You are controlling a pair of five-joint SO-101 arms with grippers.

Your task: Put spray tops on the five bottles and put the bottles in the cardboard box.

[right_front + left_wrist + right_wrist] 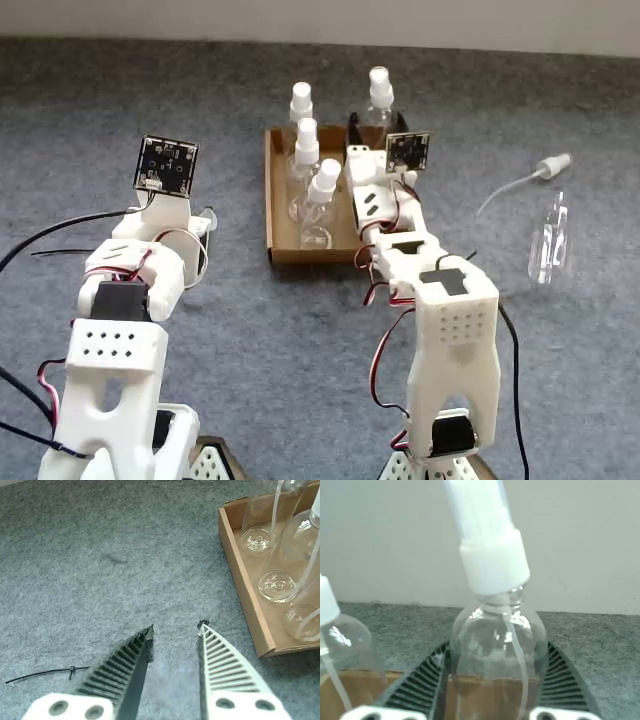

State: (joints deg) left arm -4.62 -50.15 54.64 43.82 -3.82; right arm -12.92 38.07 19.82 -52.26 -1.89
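I count three bottles [306, 150] standing capped inside the cardboard box [272, 200]. My right pincer [497, 652] is pinching a fourth bottle [495, 630], which has its top on, at the box's far right corner. I can't tell whether it sits inside the wall or just outside it. My left pincer [175, 627] hangs spread and empty over the carpet [100, 555] beside the box. I judge two jobs are left. This one needs setting down in the box. The fifth bottle [550, 240], lying bare well off to the right with a loose spray top [553, 163] near it, needs capping and boxing.
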